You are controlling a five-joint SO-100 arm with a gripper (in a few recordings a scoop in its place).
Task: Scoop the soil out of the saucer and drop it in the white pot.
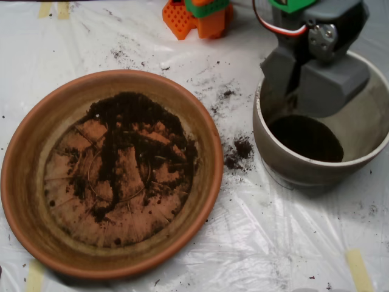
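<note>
In the near left of the tabletop, the saucer holds a thin, patchy layer of soil, thickest toward its far side, with ridged clay showing through. Spilled crumbs lie between it and the white pot on the right, which has dark soil at its bottom. Over the pot's far rim hangs the end effector, its grey shells parted by a narrow gap, long axis pointing down.
</note>
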